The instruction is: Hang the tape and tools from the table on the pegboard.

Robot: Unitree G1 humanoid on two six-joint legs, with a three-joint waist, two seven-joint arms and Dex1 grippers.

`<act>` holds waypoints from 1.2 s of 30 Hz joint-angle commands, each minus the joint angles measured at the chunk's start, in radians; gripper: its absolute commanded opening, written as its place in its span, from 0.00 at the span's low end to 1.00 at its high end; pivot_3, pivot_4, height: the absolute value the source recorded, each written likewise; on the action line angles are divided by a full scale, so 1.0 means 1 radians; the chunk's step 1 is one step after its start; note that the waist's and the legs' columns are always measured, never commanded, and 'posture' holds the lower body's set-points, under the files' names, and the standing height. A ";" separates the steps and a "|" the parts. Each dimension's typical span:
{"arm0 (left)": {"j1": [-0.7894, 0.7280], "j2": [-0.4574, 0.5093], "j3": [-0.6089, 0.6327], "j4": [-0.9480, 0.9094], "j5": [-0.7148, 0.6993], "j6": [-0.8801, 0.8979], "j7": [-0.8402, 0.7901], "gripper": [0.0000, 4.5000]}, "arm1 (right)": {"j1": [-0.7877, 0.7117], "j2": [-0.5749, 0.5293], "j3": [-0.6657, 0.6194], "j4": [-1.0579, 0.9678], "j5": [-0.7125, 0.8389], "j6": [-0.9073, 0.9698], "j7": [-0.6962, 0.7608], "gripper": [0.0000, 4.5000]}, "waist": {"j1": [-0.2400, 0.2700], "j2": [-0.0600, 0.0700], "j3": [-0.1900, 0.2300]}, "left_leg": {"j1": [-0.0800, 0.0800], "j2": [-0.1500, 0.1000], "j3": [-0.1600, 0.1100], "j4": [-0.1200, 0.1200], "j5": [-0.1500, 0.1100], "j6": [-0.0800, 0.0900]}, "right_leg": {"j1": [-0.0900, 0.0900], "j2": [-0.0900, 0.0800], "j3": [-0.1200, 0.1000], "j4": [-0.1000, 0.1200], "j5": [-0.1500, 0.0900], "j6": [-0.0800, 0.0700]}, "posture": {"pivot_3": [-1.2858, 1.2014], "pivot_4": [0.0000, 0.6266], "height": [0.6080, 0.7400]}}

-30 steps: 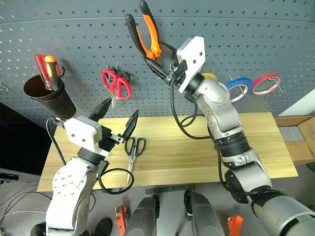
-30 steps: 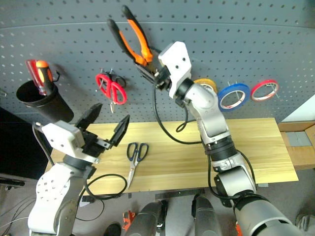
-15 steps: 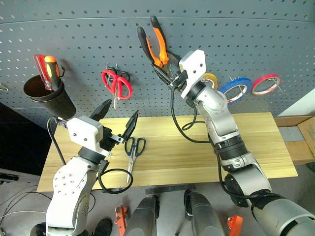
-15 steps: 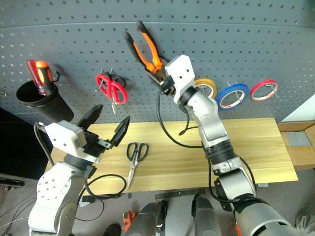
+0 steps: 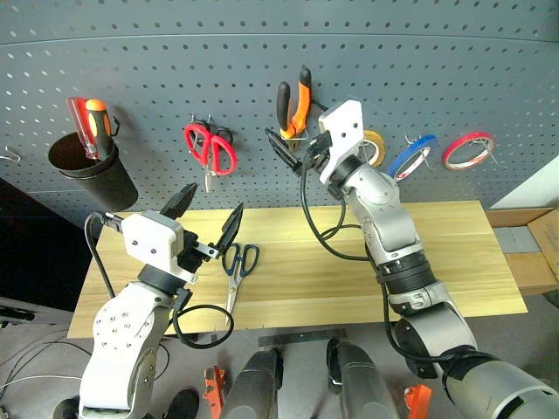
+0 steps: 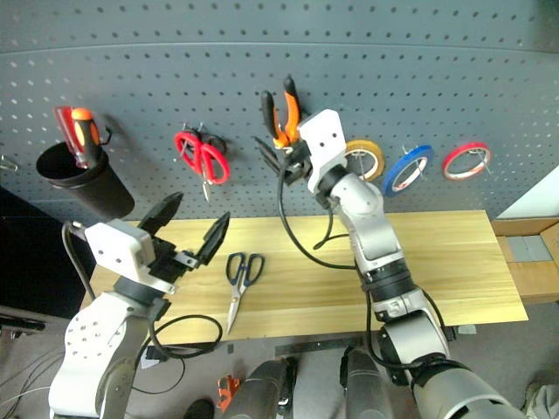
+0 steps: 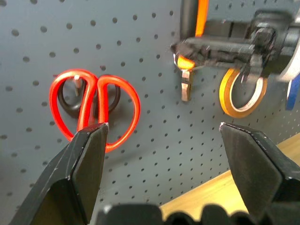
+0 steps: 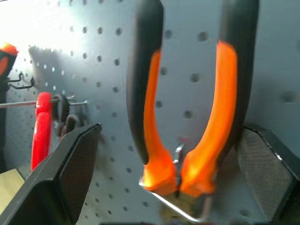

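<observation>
The orange-and-black pliers (image 5: 294, 103) hang on a hook of the dark grey pegboard (image 5: 157, 52), handles up, head down. My right gripper (image 5: 295, 147) is open right at them, a finger (image 8: 70, 173) on each side of the head without gripping. The dark-handled scissors (image 5: 236, 267) lie on the wooden table (image 5: 454, 253), just in front of my left gripper (image 5: 207, 215), which hovers open and empty above the table's left part. The blue tape (image 5: 410, 157) hangs on the pegboard to the right of the pliers.
Red-handled scissors (image 5: 210, 147) hang left of the pliers. A yellow tape ring (image 5: 376, 145) and a red one (image 5: 467, 149) flank the blue tape. A black cup (image 5: 87, 170) with red and orange screwdrivers hangs at far left. A cardboard box (image 5: 524, 253) adjoins the table's right end.
The right gripper came down along the pegboard, bringing the tilted pliers upright onto the hook, then opened and let them go. The left gripper stayed put.
</observation>
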 commanded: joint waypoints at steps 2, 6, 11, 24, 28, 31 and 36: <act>0.029 -0.009 0.041 0.051 0.004 -0.049 0.000 0.91 | 0.077 -0.069 -0.029 -0.171 0.054 0.122 0.048 0.99 | -0.001 -0.001 -0.004 | 0.000 0.000 0.000 0.000 0.000 0.000 | 0.000 0.000 0.000 -0.001 0.000 0.000 | 0.53 0.40 1.00; 0.064 -0.024 0.040 0.109 -0.005 -0.059 -0.008 0.91 | 0.194 -0.177 -0.028 -0.317 0.136 0.294 0.148 0.99 | 0.000 -0.001 -0.005 | 0.000 0.000 0.000 -0.001 0.000 0.000 | 0.000 0.000 0.000 -0.003 0.000 0.000 | 0.52 0.41 1.00; 0.104 -0.031 0.028 0.204 0.024 -0.066 -0.006 0.91 | 0.283 -0.312 0.002 -0.491 0.274 0.547 0.280 0.99 | 0.000 -0.002 -0.008 | 0.000 0.001 0.001 -0.001 0.000 0.001 | 0.001 0.000 0.000 -0.002 0.000 0.000 | 0.51 0.41 1.00; 0.061 -0.048 -0.137 0.278 0.159 0.302 0.121 0.91 | 0.402 -0.496 0.249 -0.714 0.340 0.716 0.481 0.99 | 0.000 -0.002 -0.011 | 0.002 0.001 0.000 0.000 -0.002 0.003 | 0.005 0.000 -0.002 -0.004 0.000 0.001 | 0.50 0.45 1.00; 0.043 -0.037 -0.160 0.263 0.171 0.455 0.137 0.91 | 0.362 -0.468 0.267 -0.720 0.331 0.730 0.449 0.99 | -0.008 -0.002 -0.011 | 0.002 0.001 0.000 0.000 -0.002 0.003 | 0.005 0.000 -0.001 -0.003 0.000 0.001 | 0.50 0.47 1.00; 0.030 -0.042 -0.196 0.272 0.180 0.569 0.148 0.91 | 0.342 -0.443 0.272 -0.729 0.343 0.745 0.438 0.99 | -0.014 -0.001 -0.011 | 0.003 0.001 0.000 0.000 -0.004 0.006 | 0.005 0.000 -0.001 -0.003 0.000 0.001 | 0.49 0.47 1.00; -0.009 -0.072 -0.203 0.292 0.196 0.656 0.191 0.91 | 0.353 -0.371 0.270 -0.697 0.289 0.670 0.359 0.99 | -0.018 -0.001 -0.011 | 0.002 0.001 0.000 0.000 -0.002 0.003 | 0.005 -0.001 -0.002 -0.004 0.000 0.001 | 0.49 0.48 1.00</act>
